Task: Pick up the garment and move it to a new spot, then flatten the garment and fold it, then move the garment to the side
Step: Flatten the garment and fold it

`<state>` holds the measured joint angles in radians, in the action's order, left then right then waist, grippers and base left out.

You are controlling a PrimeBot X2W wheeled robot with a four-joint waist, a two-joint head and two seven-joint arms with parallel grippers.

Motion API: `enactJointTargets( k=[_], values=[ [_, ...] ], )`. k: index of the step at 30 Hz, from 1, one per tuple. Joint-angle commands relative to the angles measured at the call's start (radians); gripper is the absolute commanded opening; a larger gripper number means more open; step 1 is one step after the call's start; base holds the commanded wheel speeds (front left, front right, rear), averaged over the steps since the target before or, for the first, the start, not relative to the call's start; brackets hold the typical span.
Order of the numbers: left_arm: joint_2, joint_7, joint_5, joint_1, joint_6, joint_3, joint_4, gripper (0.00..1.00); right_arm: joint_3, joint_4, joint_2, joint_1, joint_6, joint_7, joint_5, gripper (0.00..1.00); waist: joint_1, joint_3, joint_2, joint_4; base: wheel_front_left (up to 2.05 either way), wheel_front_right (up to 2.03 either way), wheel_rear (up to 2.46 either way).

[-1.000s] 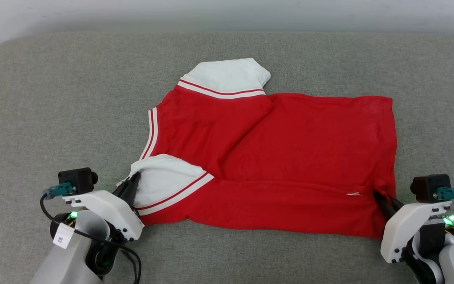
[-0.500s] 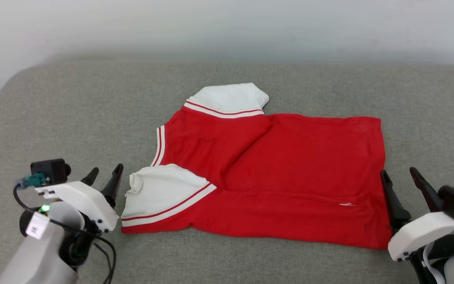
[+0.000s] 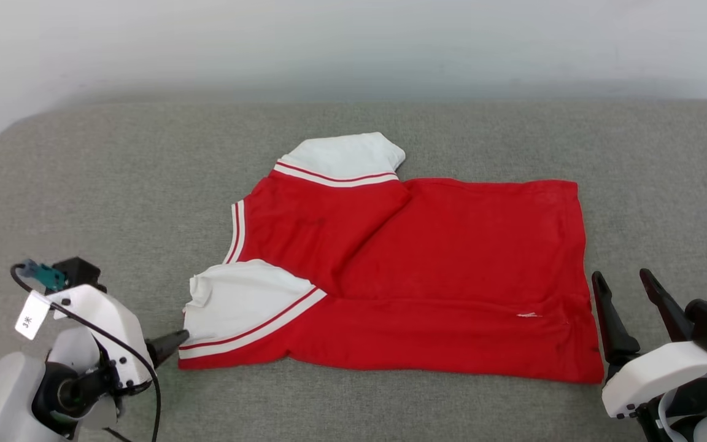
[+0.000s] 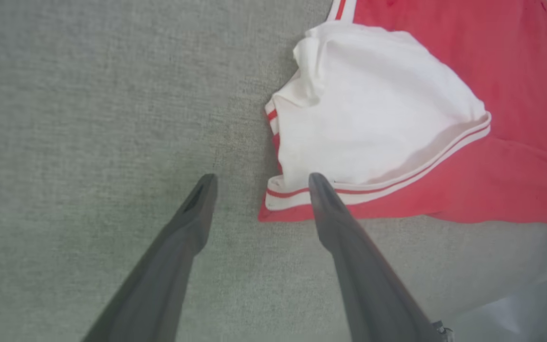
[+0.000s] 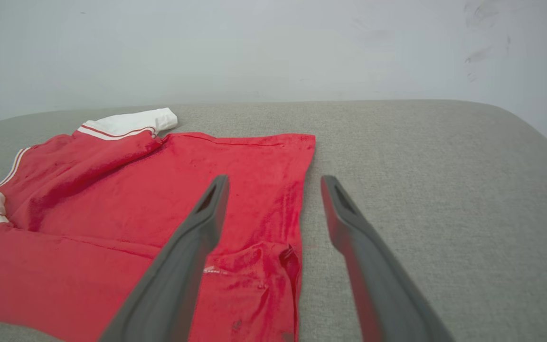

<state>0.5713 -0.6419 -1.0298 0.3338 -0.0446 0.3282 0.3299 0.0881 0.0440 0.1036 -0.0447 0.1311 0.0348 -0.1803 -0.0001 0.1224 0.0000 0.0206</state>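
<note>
The left fingers [image 4: 193, 223] are spread wide and nothing is held between them. One tip is seen at the striped cuff of the white sleeve [image 4: 373, 118], though contact cannot be judged. The right fingers [image 5: 204, 223] are likewise spread wide and empty, just beside the hem corner. The garment [image 3: 452, 258] is laid out red face up, crossed by a diagonal fold, mid-way across the grey padded surface [image 3: 83, 184].

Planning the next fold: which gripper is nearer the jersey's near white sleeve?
Left. The left gripper is right beside the near white sleeve; the right gripper is beside the hem at the opposite end.
</note>
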Motion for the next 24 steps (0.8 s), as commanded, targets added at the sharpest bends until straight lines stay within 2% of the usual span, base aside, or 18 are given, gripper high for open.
enactJointTargets(
  k=[1, 6, 12, 14, 15, 16, 17, 18, 24],
  values=[
    [0.004, -0.029, -0.017, -0.021, -0.024, -0.003, -0.019, 1.00, 0.002, -0.009, -0.009, -0.004, -0.001, 0.005, 0.004, 1.00, 0.0001, 0.020, 0.0000, -0.014, 0.00, 0.00, 0.00],
    [-0.019, -0.041, -0.037, -0.050, -0.043, 0.002, -0.018, 1.00, 0.007, -0.018, -0.017, -0.018, -0.001, 0.011, -0.003, 1.00, 0.0001, 0.052, 0.0000, -0.032, 0.00, 0.00, 0.00],
    [-0.056, -0.040, -0.046, -0.061, -0.024, 0.025, 0.029, 1.00, 0.009, -0.020, -0.020, -0.024, -0.001, 0.018, -0.009, 1.00, 0.0001, 0.074, 0.0000, -0.043, 0.00, 0.00, 0.00],
    [-0.086, -0.055, -0.065, -0.066, -0.011, 0.035, 0.050, 1.00, 0.013, -0.020, -0.020, -0.022, -0.001, 0.027, -0.009, 1.00, 0.0001, 0.077, 0.0000, -0.045, 0.00, 0.00, 0.00],
    [-0.097, -0.056, -0.070, -0.069, -0.005, 0.040, 0.057, 0.64, 0.014, -0.022, -0.020, -0.022, -0.001, 0.034, -0.011, 1.00, 0.0001, 0.078, 0.0000, -0.046, 0.00, 0.00, 0.00],
    [-0.107, -0.053, -0.074, -0.069, 0.000, 0.043, 0.062, 0.37, 0.018, -0.024, -0.018, -0.021, -0.001, 0.036, -0.012, 1.00, 0.0001, 0.079, 0.0000, -0.046, 0.00, 0.00, 0.00],
    [-0.112, -0.050, -0.073, -0.069, 0.007, 0.048, 0.067, 0.14, 0.022, -0.026, -0.015, -0.019, -0.001, 0.047, -0.013, 1.00, 0.0001, 0.079, 0.0000, -0.046, 0.00, 0.00, 0.00],
    [-0.114, -0.042, -0.069, -0.067, 0.015, 0.051, 0.072, 0.00, 0.025, -0.028, -0.011, -0.016, -0.001, 0.055, -0.014, 1.00, 0.0001, 0.078, 0.0000, -0.045, 0.00, 0.00, 0.00],
    [-0.090, 0.035, -0.015, -0.038, 0.045, 0.050, 0.068, 0.00, 0.055, -0.026, 0.018, 0.003, -0.001, 0.174, -0.067, 1.00, 0.0001, 0.056, 0.0000, -0.032, 0.00, 0.00, 0.00]
  ],
)
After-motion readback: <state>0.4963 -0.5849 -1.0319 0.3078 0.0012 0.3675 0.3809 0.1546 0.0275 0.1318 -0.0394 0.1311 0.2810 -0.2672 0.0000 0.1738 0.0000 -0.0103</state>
